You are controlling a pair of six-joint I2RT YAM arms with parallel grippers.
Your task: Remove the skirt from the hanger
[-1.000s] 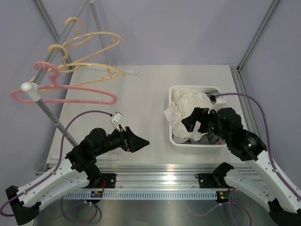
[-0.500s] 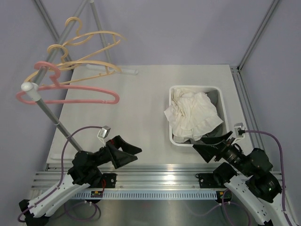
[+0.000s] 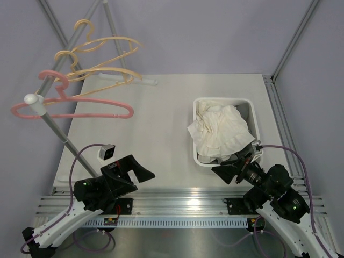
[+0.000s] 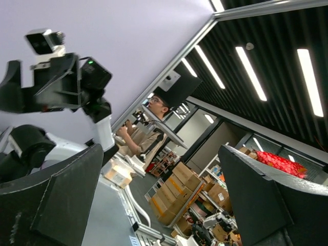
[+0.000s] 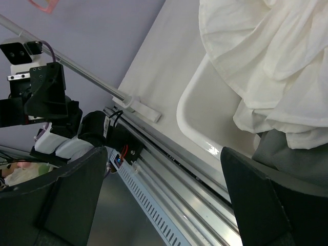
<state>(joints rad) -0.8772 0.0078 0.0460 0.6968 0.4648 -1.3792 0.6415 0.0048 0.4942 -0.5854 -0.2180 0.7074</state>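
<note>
Top external view: both arms pulled back, skirt off the hanger

At far left the pink plastic hanger [image 3: 75, 110] hangs bare on the slanted metal rail [image 3: 54, 129], level again after its slight swing half a second ago. The two cream hangers [image 3: 102, 75] behind it are bare too.

The left gripper [image 3: 141, 167] reached over the table a second ago and has since folded back to its base. Its fingers are spread with nothing between them (its wrist camera looks only at the room).

The crumpled white fabric skirt [image 3: 220, 131] lies heaped in the white plastic tub [image 3: 194, 123], spilling over the left rim.

The right gripper [image 3: 223, 173], over that heap a second ago, has withdrawn to the tub's near edge, jaws apart and empty.

Going by this, the task looks complete.
</note>
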